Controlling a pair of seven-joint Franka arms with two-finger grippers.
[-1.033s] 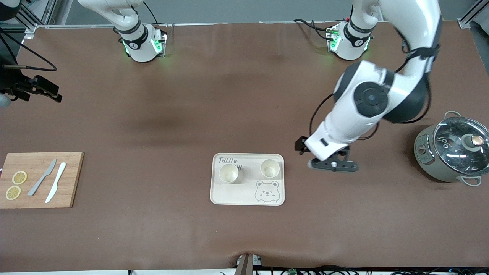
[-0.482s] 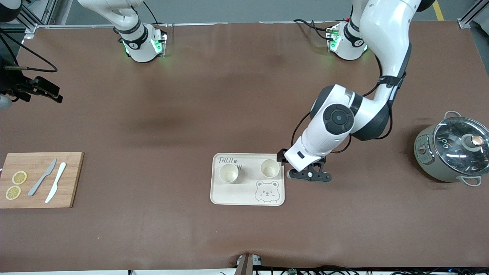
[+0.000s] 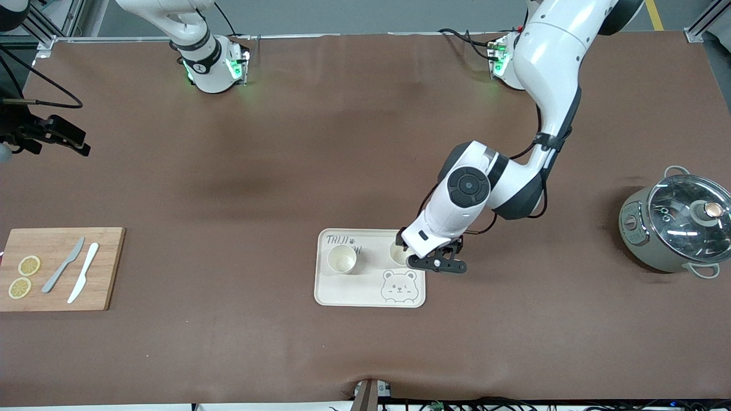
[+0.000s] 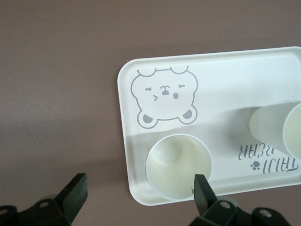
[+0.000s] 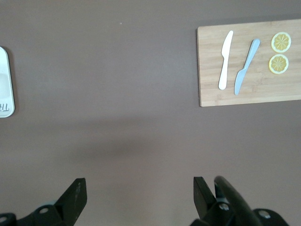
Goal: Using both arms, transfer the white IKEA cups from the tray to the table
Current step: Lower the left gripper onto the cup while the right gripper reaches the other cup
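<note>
I take the bear-printed tray [image 3: 348, 291] as my landmark; it lies on the brown table [image 3: 228, 171] about midway between the two arms' ends. Both white IKEA cups stand upright on it, in the half of the tray farther from the front camera. One cup [image 3: 342, 259] sits toward the right arm's end, next to the printed lettering. The other cup [image 3: 397, 251] sits toward the left arm's end, with the bear drawing nearer the camera than it.

My left gripper [image 3: 420, 260] hangs over that second cup [image 4: 178, 165] at the tray's edge, fingers [image 4: 201, 188] spread wide apart, one above the cup's rim and the other out over the bare table past the tray's edge; it grips nothing.

My right gripper [image 5: 136, 197] waits well away from the tray [image 5: 4, 82], over bare table, fingers apart and empty. Its wrist view takes in the wooden cutting board [image 5: 249, 92] with two knives [image 5: 225, 60] and two lemon slices [image 5: 281, 42].

A lidded pot [image 3: 674, 228] stands well apart from the tray, at the left arm's end.
</note>
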